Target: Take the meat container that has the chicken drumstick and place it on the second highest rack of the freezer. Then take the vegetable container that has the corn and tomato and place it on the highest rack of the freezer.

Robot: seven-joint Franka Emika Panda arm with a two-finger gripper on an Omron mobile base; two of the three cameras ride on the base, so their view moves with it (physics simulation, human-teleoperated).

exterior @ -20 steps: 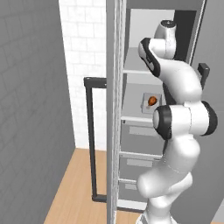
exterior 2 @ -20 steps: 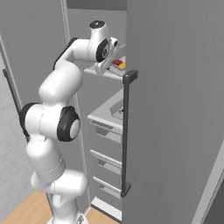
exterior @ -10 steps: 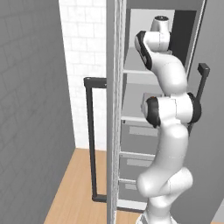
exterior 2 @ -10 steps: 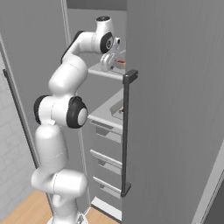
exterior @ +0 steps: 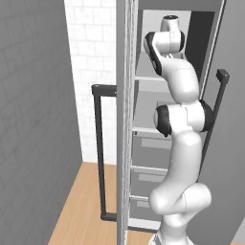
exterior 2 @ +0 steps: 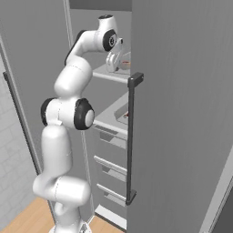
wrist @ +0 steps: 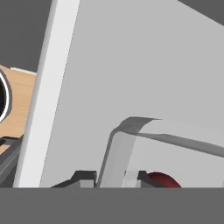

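Observation:
My gripper is up at the highest rack of the freezer. It is shut on the grey rim of the vegetable container, which passes between the two fingertips. The dark-red tomato peeks out inside the container; the corn is hidden. I cannot tell whether the container rests on the rack. The meat container lies on the second highest rack, mostly hidden by the door's edge. In the left base view my arm covers both racks.
The open freezer door with its dark bar handle stands close to the right of the hand. Grey drawers sit below the racks. Another door edge and handle stand left of the arm.
The arm's elbow has risen and drawn in towards the freezer. The hand has stayed at the highest rack, still gripping the container.

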